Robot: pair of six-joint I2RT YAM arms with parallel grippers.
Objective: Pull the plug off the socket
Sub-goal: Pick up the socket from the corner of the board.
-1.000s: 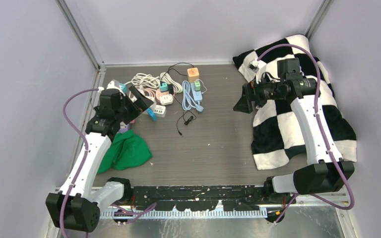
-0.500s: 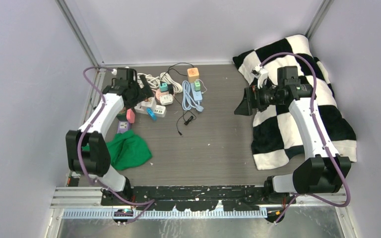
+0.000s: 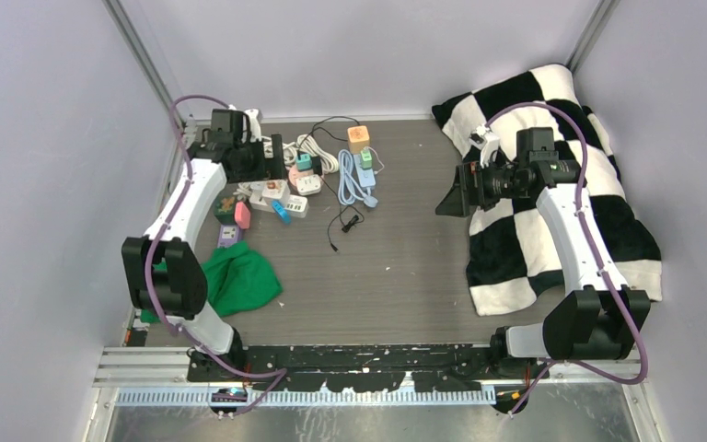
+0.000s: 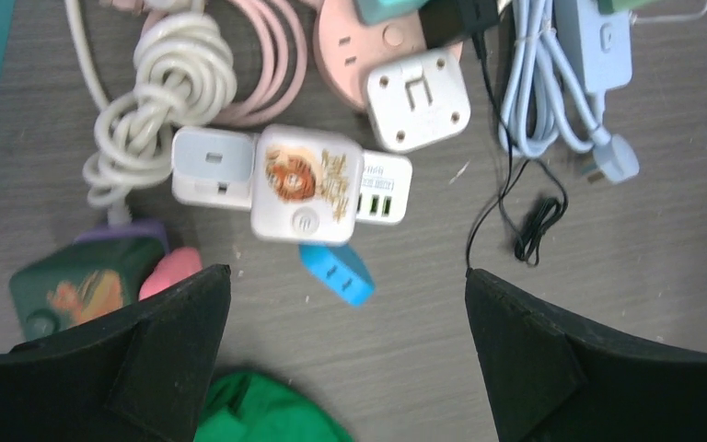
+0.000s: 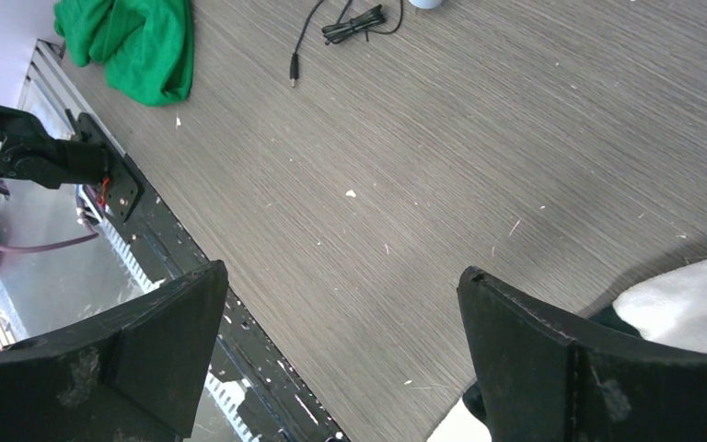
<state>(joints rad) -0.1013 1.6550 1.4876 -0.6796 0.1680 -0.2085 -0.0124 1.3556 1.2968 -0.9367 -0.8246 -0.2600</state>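
A cluster of sockets and plugs lies at the far left of the table. In it, a white socket block (image 4: 306,195) (image 3: 272,191) with a cartoon sticker has a blue plug (image 4: 336,274) (image 3: 282,212) jutting from its near side. A pink round socket (image 4: 368,64) with a teal plug (image 3: 304,162) lies beyond it. My left gripper (image 4: 345,273) (image 3: 274,158) hovers open above this cluster, the blue plug showing between its fingertips, touching nothing. Over by the blanket, my right gripper (image 5: 342,269) (image 3: 451,195) hangs open and empty above bare table.
A white square socket (image 4: 417,99), coiled white cable (image 4: 161,92), light blue cord (image 4: 552,101), black cable (image 4: 534,221), pink plug (image 4: 170,272) and dark green cube (image 4: 78,290) crowd the cluster. An orange cube (image 3: 359,138) sits behind. Green cloth (image 3: 235,281) lies near left; checkered blanket (image 3: 562,212) covers the right.
My left arm has moved slightly farther back above the far-left cluster and turned its gripper over it. The right gripper has barely shifted. Both stay open.
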